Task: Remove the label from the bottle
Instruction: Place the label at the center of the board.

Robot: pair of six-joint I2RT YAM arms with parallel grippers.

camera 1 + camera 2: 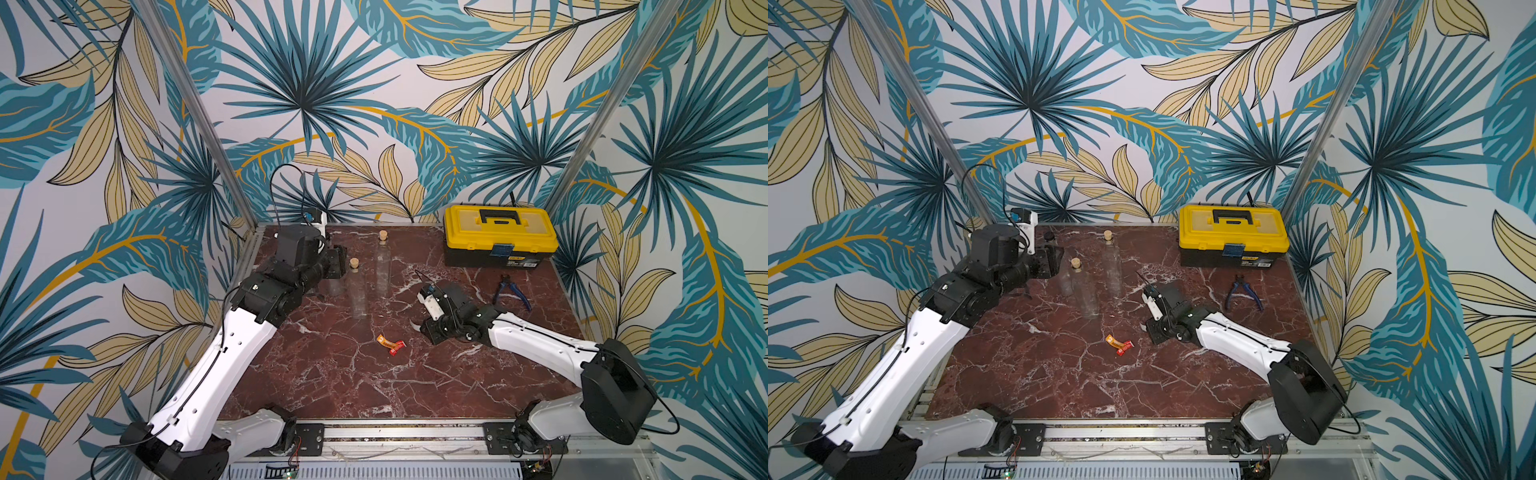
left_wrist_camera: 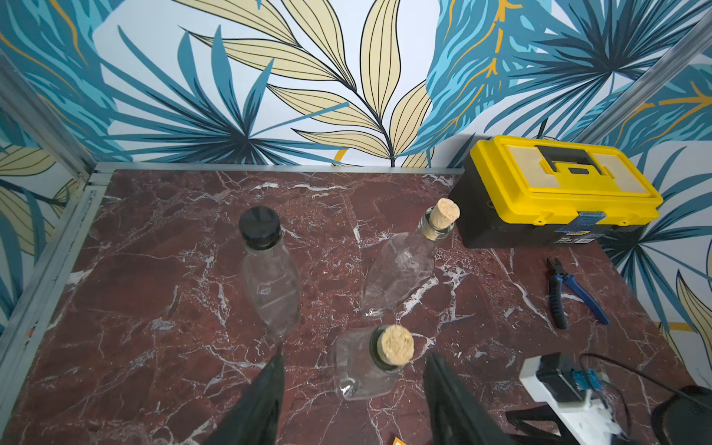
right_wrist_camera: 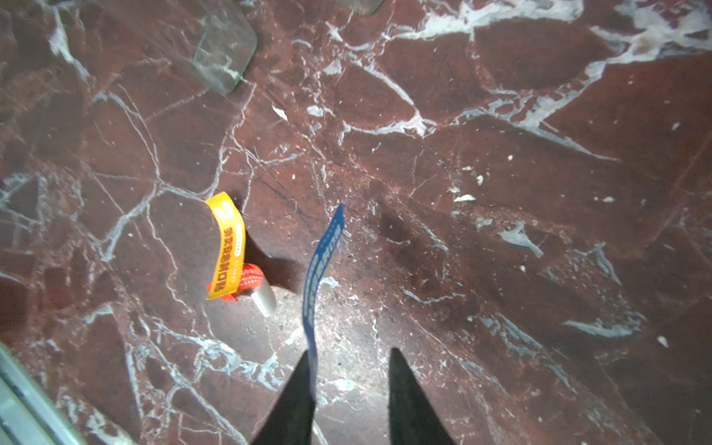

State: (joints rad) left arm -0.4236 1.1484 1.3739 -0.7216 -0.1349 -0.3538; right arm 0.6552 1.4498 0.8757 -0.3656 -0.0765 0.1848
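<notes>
Between the right tool's parted fingers nothing is gripped, but a blue label clings to one finger and sticks out ahead of it over the desk. Just beside it lies a crumpled yellow label. The left tool is likewise apart, its fingers high up near an upright corked bottle, not visibly touching it. Beyond stand a black-capped bottle and a second corked bottle, then pliers and a toolbox.

Robot test booth: aluminium frame, leaf-print walls, marble tabletop.
</notes>
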